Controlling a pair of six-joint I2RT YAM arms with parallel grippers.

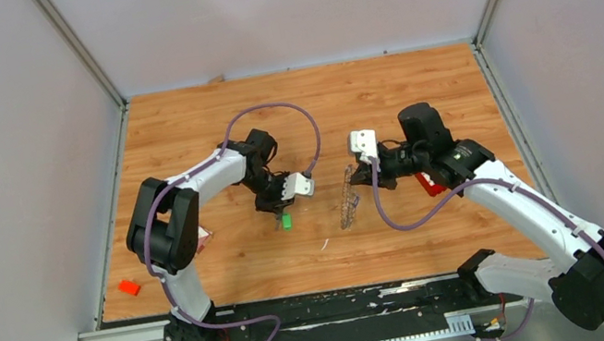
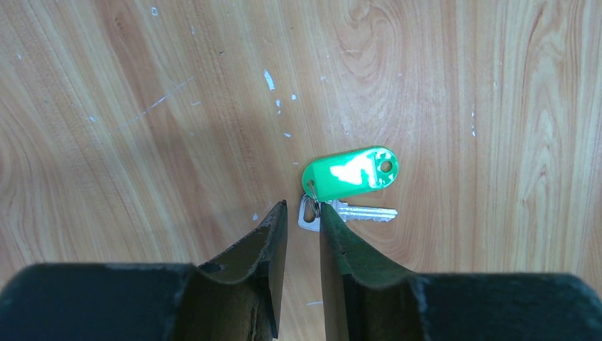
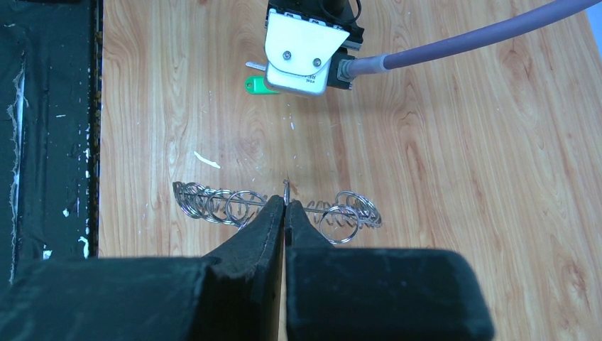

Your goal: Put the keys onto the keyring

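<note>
Left low, right raised, wrists angled inward: left jaws slightly parted astride green key (image 2: 349,172); right jaws clamping keyring (image 1: 347,198).

Bright, even light from above fills all three views. Shadows on the wooden table (image 1: 416,94) are soft and faint. A white glare patch washes out part of the green key tag (image 2: 349,172). The black fingers (image 2: 264,249) nearest the left wrist camera look dark and slightly blurred, while the keyring (image 3: 326,211) stays crisp.
</note>
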